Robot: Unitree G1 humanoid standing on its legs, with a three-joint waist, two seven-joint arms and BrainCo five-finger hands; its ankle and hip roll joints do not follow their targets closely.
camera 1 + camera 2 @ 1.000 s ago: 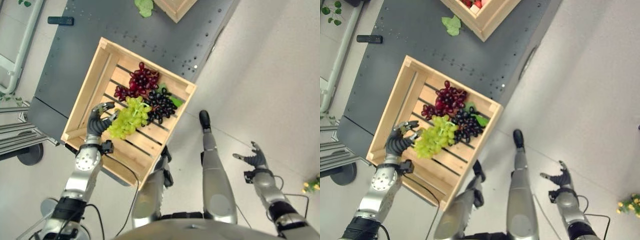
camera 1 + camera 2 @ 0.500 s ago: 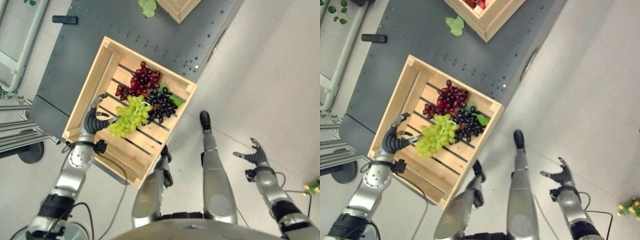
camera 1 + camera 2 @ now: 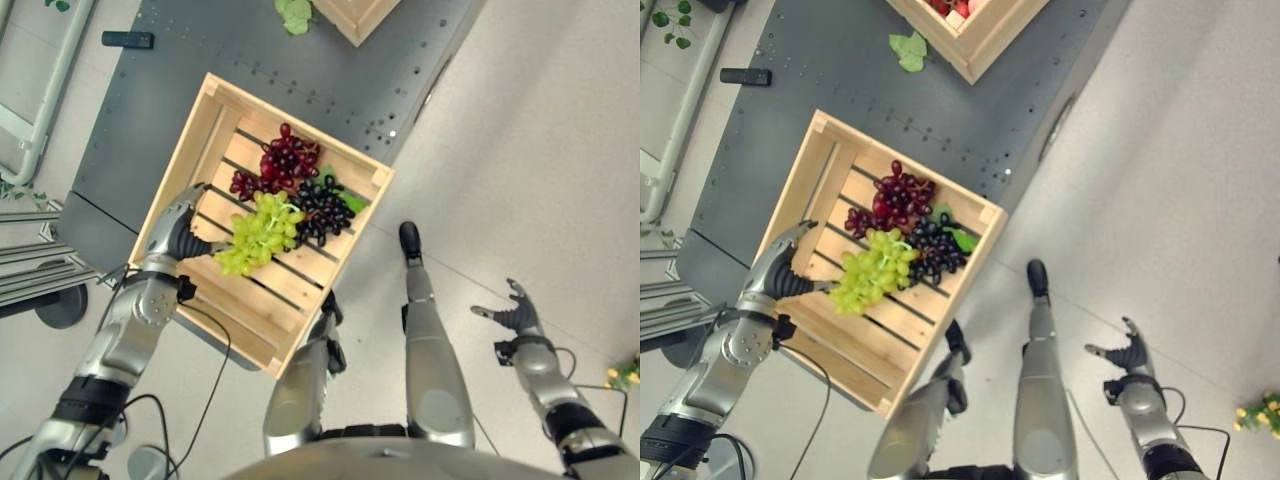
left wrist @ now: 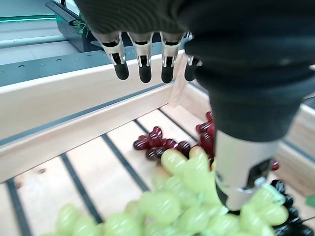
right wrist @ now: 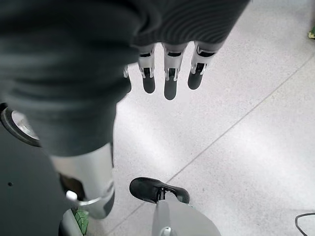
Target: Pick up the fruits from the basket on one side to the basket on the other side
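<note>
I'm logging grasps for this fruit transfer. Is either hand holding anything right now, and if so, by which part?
Nothing is held. The left hand is open beside the green grapes in the crate; the right hand is open over the floor.

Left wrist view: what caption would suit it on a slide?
Open left hand poised over green grapes in a slatted wooden crate, red grapes beyond.

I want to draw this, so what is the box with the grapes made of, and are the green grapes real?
The box looks like pale, unpainted wood: flat slats with dark gaps between them and plain board walls. The green grapes look smooth, glossy and slightly see-through, and very even in shape, so they may be plastic, though the pictures cannot settle it. The left hand has silver metal-looking fingers with dark tips.
</note>
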